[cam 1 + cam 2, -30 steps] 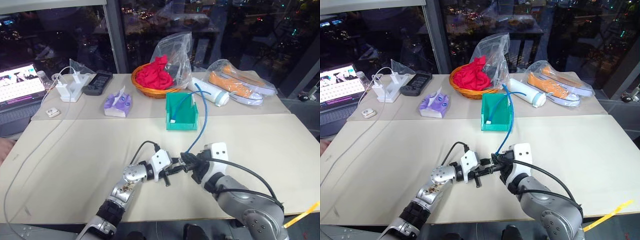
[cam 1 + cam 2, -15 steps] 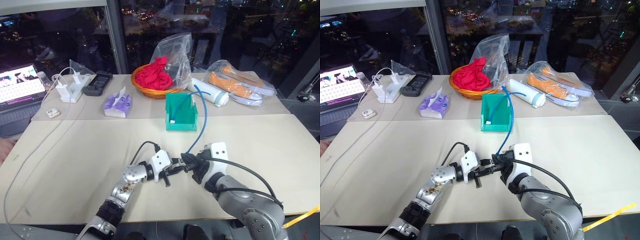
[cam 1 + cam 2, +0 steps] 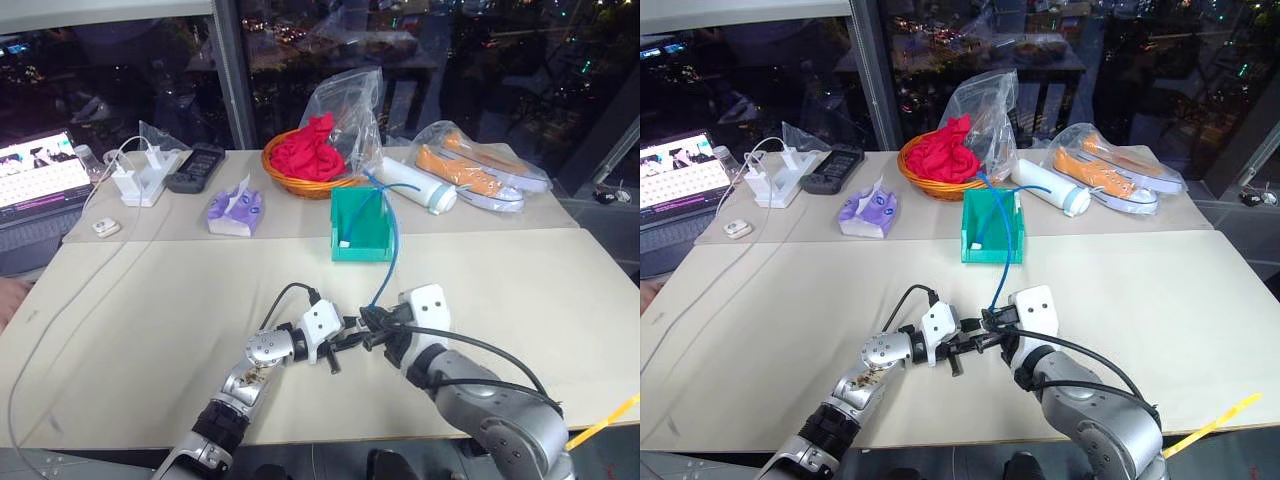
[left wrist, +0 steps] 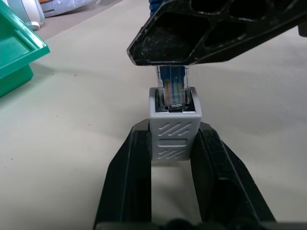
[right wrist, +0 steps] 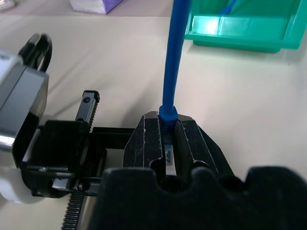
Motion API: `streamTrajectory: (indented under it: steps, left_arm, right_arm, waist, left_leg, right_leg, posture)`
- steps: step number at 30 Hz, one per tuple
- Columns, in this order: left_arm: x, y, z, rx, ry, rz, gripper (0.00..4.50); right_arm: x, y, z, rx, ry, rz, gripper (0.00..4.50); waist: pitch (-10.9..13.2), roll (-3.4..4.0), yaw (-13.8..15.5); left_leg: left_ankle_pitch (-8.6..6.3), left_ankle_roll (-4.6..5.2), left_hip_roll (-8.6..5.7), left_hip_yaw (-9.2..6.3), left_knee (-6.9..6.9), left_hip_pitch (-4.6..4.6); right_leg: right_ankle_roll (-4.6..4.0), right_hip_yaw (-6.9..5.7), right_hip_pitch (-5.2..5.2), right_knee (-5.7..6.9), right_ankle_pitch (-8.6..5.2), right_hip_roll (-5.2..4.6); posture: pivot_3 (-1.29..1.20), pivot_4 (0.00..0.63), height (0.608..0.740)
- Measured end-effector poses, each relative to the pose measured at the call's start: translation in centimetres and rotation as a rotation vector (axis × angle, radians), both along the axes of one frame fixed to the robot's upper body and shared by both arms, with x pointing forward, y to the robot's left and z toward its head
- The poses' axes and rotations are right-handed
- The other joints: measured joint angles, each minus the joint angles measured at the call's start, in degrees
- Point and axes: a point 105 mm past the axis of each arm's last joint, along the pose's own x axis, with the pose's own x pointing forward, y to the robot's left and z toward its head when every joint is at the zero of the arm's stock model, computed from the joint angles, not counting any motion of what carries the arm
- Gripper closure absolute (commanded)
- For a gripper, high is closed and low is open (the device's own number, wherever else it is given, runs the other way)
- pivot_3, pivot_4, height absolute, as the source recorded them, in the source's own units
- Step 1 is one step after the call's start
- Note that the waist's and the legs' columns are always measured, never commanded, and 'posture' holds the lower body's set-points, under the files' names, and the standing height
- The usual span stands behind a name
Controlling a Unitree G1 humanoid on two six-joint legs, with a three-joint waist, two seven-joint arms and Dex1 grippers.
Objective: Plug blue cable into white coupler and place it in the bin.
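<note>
Left gripper (image 4: 172, 143) pinching white coupler (image 4: 174, 129); right gripper (image 5: 168, 143) clamped on blue cable (image 5: 172, 57) plug, just entering coupler; bin (image 3: 362, 224) beyond.

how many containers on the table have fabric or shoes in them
2. The orange woven basket holding red cloth sits behind the teal bin; the clear plastic bag with orange shoes lies at the table's far right. Others may be hidden.

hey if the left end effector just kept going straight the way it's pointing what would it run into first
The left end effector, shut on the white coupler, points at the right end effector. That one grips the blue cable by its clear plug, already entering the coupler, so plug and black fingers come first.
</note>
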Motion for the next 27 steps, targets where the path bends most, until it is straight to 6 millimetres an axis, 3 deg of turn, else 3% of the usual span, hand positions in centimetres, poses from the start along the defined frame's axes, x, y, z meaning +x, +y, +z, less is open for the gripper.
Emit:
streamTrajectory:
  steps: [10,27]
  left_arm:
    - [-0.1,0.4,-0.4,0.022,0.029,0.009,3.85]
    - [-0.2,0.9,-0.9,0.049,0.064,0.016,3.85]
  right_arm:
    - [-0.4,0.8,-0.8,-0.06,-0.048,-0.012,4.5]
    - [-0.4,2.1,-2.5,-0.147,-0.103,-0.031,4.5]
  waist:
    - [-0.58,0.26,-0.39]
    - [-1.49,0.05,-1.39]
  left_leg:
    - [-0.05,0.08,0.01,0.0,-0.1,0.11]
    - [-0.04,0.06,0.04,-0.01,-0.56,0.49]
  right_leg:
    - [0.02,0.0,0.02,0.02,-0.15,0.0]
    - [-0.05,0.01,0.13,0.03,-0.35,0.0]
  posture:
    - [0.0,0.15,0.723]
    - [0.0,0.15,0.723]
